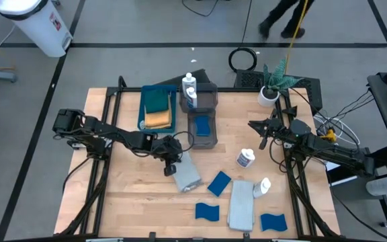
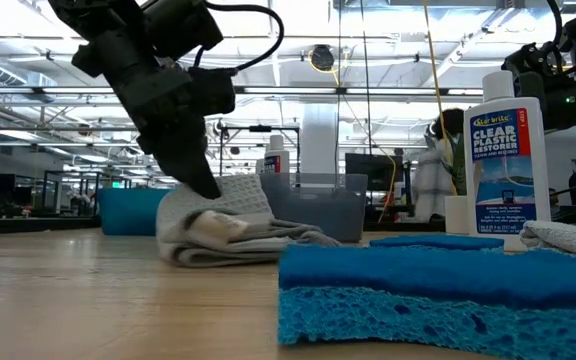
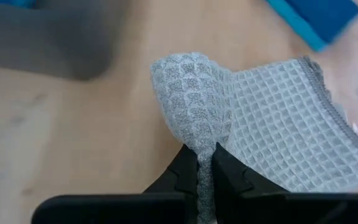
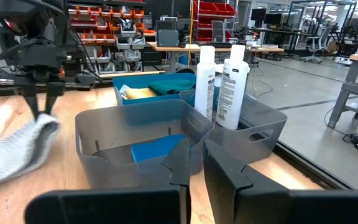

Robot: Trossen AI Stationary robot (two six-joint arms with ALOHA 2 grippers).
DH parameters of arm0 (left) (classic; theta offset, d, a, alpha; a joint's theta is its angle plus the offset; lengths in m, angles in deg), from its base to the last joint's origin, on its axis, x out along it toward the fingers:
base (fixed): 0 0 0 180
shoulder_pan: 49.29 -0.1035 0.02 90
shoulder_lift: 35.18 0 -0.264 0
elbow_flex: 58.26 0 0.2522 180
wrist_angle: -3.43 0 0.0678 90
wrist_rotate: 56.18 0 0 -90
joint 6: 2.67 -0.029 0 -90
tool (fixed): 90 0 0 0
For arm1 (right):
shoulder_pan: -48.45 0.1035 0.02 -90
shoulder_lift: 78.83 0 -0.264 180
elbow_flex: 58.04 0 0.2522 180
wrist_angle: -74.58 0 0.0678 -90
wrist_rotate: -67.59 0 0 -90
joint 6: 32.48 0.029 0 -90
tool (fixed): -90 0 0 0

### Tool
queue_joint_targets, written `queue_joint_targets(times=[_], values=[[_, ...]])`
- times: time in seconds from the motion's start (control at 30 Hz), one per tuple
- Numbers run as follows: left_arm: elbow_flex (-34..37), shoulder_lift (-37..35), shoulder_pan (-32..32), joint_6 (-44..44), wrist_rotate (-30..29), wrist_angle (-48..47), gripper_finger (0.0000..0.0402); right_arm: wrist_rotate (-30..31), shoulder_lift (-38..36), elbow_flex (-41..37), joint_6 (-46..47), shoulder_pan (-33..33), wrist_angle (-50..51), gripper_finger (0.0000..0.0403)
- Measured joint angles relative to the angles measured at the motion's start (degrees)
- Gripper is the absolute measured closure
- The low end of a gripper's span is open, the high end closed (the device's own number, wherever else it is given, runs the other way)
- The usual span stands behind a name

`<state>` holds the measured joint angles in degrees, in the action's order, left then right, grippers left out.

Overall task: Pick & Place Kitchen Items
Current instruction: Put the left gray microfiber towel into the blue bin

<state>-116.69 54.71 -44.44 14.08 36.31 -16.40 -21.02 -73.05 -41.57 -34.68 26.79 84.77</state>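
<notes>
Your left end effector (image 3: 205, 171) is pinched shut on a raised fold of the light grey cloth (image 3: 253, 130), whose rest drapes on the tabletop (image 1: 133, 191) just beside the grey bins (image 1: 203, 117); gripping that edge lets you shift it and lay it down on the tabletop, I judge. Your right end effector (image 1: 263, 139) waits closed and empty near the plant (image 1: 274, 84). The wrist view cuts off the cloth's far end.

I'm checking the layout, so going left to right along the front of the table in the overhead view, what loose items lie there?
Grey cloth pinched by the left end effector → blue sponge → long grey cloth → blue sponge.
</notes>
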Motion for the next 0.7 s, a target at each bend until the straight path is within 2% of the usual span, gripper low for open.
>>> queue_joint_targets(times=[0.3, 0.7], values=[[0.0, 0.2, 3.4, -2.9, 12.2, -8.1, 0.0385, 0.0, 0.0, 0.0, 0.0, 0.0, 0.0, 0.0383], [0.0, 0.3, 8.2, -5.8, 10.3, -10.9, 0.0384, 0.0, 0.0, 0.0, 0.0, 0.0, 0.0, 0.0383]])
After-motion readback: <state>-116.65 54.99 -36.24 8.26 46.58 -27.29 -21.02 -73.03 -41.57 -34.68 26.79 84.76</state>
